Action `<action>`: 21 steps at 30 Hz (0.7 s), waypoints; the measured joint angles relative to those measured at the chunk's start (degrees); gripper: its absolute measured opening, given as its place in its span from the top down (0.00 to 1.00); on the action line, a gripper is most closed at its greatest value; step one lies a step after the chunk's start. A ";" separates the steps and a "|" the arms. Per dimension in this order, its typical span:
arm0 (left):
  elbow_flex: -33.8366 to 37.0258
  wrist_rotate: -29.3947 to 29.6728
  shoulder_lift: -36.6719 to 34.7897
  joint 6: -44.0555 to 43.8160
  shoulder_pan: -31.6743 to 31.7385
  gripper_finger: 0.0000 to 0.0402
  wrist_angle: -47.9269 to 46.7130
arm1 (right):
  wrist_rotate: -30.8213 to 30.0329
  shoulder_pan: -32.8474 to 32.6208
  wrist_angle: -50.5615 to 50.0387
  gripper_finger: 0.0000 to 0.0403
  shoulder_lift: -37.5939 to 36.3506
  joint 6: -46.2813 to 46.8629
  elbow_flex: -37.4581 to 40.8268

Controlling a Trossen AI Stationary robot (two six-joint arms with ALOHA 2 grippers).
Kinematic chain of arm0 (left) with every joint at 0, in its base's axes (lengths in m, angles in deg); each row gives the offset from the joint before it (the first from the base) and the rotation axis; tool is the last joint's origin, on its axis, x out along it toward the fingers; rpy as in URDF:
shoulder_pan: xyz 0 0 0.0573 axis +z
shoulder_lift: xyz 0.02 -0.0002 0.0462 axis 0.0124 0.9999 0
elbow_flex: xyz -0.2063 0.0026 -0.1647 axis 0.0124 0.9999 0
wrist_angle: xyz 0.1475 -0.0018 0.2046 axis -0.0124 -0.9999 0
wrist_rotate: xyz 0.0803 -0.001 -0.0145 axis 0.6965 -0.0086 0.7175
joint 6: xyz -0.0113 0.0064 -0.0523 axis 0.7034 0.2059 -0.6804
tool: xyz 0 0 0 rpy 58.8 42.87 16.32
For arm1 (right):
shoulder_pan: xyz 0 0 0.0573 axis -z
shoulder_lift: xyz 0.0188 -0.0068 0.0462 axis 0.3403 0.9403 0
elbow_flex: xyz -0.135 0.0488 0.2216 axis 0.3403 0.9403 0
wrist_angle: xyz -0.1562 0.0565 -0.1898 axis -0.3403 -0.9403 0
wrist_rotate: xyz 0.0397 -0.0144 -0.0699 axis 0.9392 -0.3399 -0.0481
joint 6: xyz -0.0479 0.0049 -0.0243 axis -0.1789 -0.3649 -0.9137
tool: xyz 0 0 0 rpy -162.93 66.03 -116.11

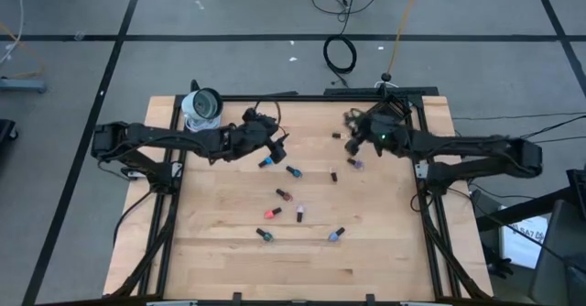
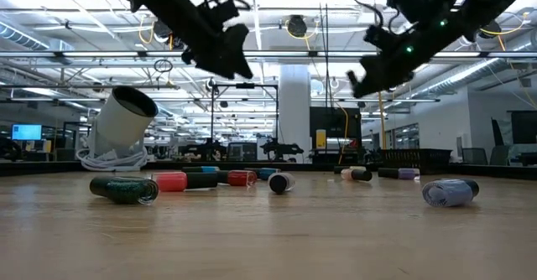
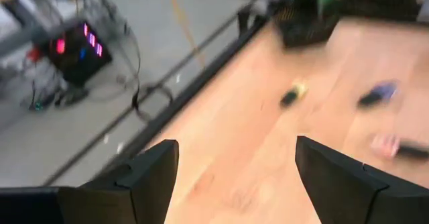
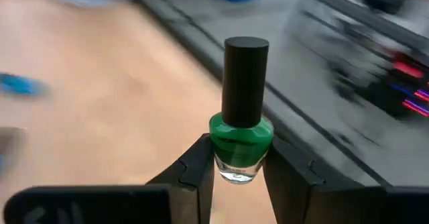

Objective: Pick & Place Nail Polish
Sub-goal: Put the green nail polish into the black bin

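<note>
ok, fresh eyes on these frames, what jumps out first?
The right claw is pinching a green nail polish bottle by its glass body, black cap clear of the fingers, up near the table's far right corner. The left claw hangs open and empty at far left-centre, beside a blue bottle. More small bottles lie scattered on their sides across the wooden table.

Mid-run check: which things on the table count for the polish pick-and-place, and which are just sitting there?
Job:
- green nail polish bottle, clamped in the right gripper
- loose bottles lying on the wood: blue, red, green, purple
- left gripper, jaws wide apart, nothing between them

Just lying about:
- white cylinder at the table's back left corner
- black cable coil on the floor
</note>
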 joint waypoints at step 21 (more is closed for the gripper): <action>0.02 -0.17 1.06 -6.95 3.73 0.27 -2.77 | 12.42 28.26 -8.72 0.76 -3.31 10.16 10.14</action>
